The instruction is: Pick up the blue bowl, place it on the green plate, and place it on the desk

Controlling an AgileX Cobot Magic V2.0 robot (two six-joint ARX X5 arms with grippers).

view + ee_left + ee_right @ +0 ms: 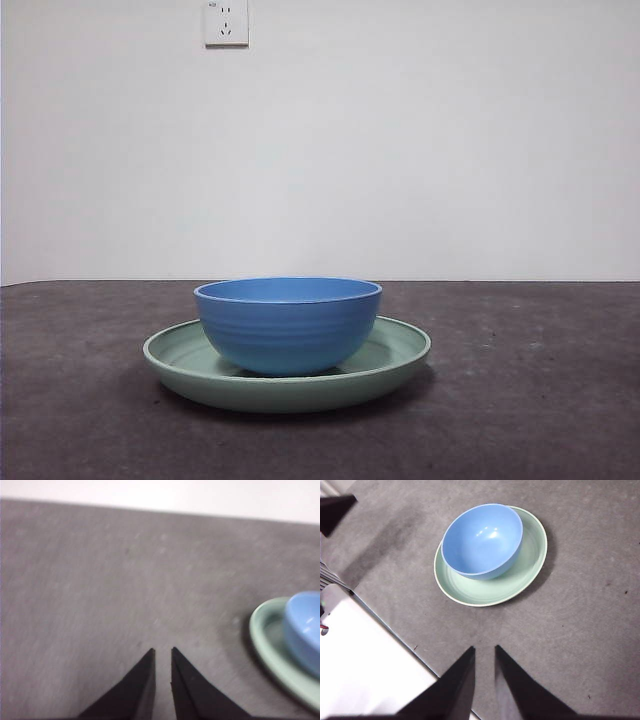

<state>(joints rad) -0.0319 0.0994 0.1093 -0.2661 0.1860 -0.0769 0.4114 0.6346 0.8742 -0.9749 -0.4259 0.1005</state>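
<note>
blue bowl point(482, 542) on green plate point(520, 577), ahead of right end effector point(485, 652) | both end effectors point(163, 652) pressed together, empty | left: bowl to bench point(540, 400)

Blue bowl point(288, 325): I see it upright, empty, resting inside the plate.
Green plate point(395, 352): pale mint, shallow, flat on the dark mottled tabletop point(540, 400).

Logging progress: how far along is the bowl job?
Done: the bowl sits upright on the plate. In hand: nothing; the left gripper and right gripper are both away from it over the desk, holding nothing. Left: setting the bowl on the desk.
</note>
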